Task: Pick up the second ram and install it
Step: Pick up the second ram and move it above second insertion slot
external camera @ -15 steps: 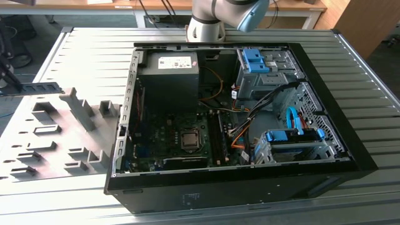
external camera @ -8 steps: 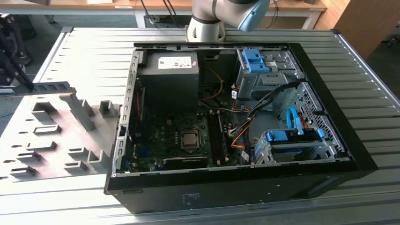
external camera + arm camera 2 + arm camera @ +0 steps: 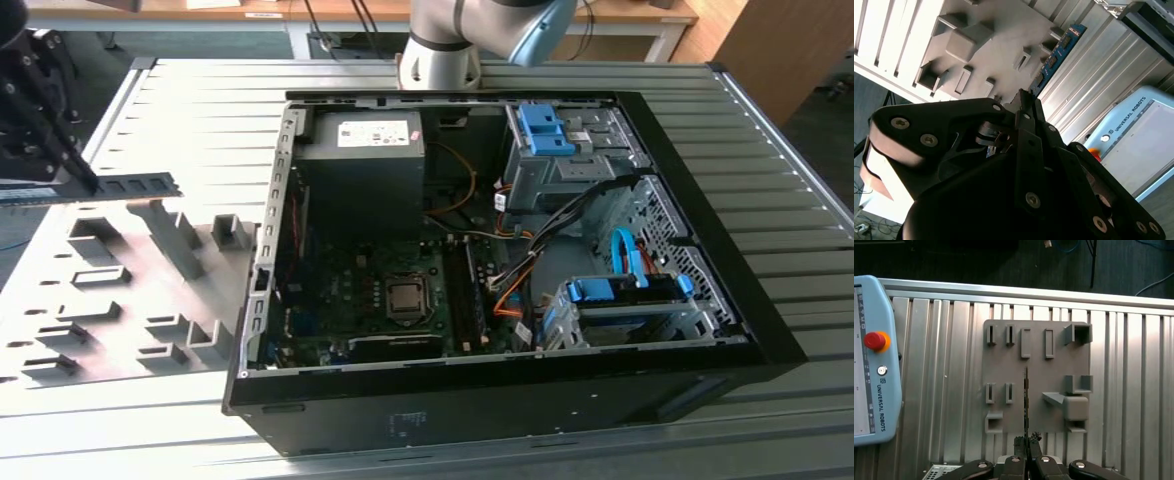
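On the ribbed desk (image 3: 781, 190) the open computer case (image 3: 334, 420) lies right beside the grey fixture plate (image 3: 1054, 375); above the plate my hand (image 3: 1027, 439) pinches the second ram (image 3: 1026, 395) near its middle; I'd carry it level, without twisting.

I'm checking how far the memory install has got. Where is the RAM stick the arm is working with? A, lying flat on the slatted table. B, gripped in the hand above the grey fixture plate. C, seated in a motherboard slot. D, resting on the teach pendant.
B: the exterior view shows the RAM stick sticking out of the hand over the grey fixture plate, outside the open computer case.
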`<state>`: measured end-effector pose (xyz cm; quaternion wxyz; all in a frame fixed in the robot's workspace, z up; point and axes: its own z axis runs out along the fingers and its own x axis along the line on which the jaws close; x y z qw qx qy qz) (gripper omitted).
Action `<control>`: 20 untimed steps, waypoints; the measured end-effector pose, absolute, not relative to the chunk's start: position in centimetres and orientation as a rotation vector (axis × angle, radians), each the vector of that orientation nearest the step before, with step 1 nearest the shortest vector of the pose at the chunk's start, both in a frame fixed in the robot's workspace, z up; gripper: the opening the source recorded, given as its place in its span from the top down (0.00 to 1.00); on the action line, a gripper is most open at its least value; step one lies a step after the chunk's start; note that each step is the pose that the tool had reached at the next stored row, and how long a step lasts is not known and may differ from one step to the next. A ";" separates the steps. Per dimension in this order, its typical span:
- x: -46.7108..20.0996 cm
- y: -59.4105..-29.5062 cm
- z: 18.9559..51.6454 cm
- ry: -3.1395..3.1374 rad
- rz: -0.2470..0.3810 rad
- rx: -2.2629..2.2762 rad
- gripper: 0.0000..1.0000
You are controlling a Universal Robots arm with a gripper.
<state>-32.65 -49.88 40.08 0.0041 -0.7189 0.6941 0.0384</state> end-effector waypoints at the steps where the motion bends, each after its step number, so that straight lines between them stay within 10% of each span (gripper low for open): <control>1: -32.4 -49.9 40.1 2.175 0.120 -2.253 0.86; 20: -27.6 -49.7 40.1 2.175 0.122 -2.253 0.86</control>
